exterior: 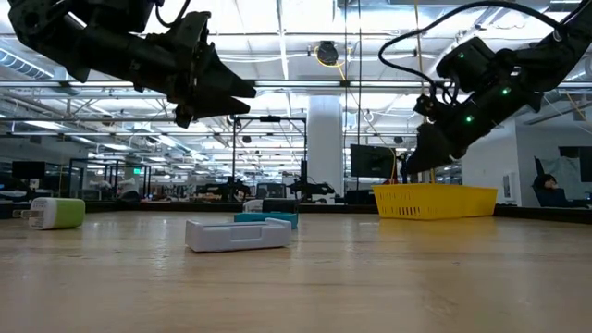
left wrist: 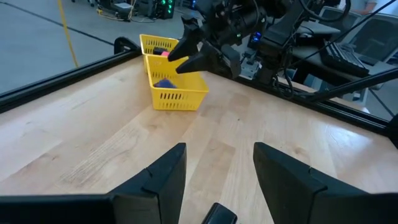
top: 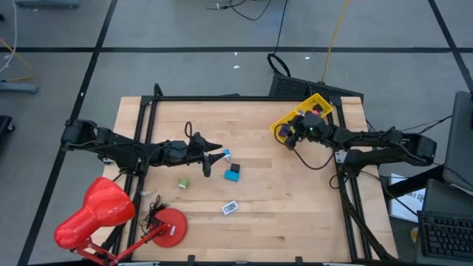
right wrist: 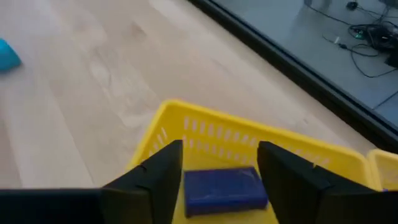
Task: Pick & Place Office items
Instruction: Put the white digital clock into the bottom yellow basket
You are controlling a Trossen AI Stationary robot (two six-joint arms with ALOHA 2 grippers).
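Several tiny office items lie flat on the wooden table: a blue-and-white piece [top: 227, 155], a teal one [top: 233, 172], a green one [top: 183, 182] and a white-grey one [top: 230, 207]. My left gripper [top: 213, 157] hovers open just left of the blue-and-white piece, high above the table in the low view [exterior: 245, 91]. My right gripper [top: 290, 137] hangs open over the near end of the yellow tray [top: 319, 100]. A blue block [right wrist: 224, 190] lies in the tray below its fingers, and a pink piece [left wrist: 163, 53] lies in the far compartment.
The big red desk lamp [top: 96, 214] stands at the table's near-left corner with its round base [top: 170, 225] close to the green piece. The tray sits at the far-right corner by the black frame rail [top: 244, 97]. Bare wood lies between the loose pieces and the tray.
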